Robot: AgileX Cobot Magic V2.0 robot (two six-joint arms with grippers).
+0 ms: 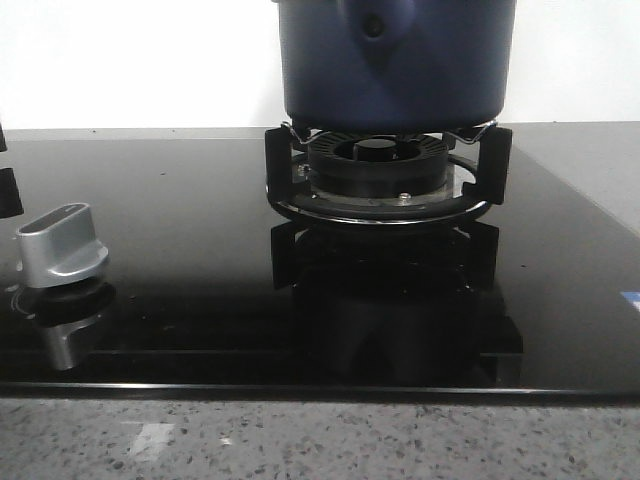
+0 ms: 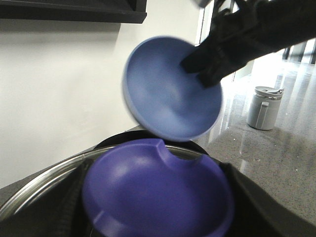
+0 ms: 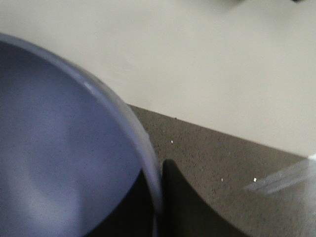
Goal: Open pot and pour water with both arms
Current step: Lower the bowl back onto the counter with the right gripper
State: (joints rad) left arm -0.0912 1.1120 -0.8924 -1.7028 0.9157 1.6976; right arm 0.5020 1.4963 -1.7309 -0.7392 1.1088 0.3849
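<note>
The large dark navy-blue round pot (image 1: 397, 62) is seated on the black burner grate (image 1: 385, 175) and judged heavy, rigid, best gripped by its pointed bracket; neither arm's jaws can be told.

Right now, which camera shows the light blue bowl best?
The left wrist view: the light blue bowl shows whole, tilted in the air, held by a dark gripper above a purple lid. The right wrist view catches only its rim and inside. The front view shows none of it.

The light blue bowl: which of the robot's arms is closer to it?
Right. Its claw grips the rim of the tilted bowl. The left arm only views the bowl across a gap and does not touch it.
</note>
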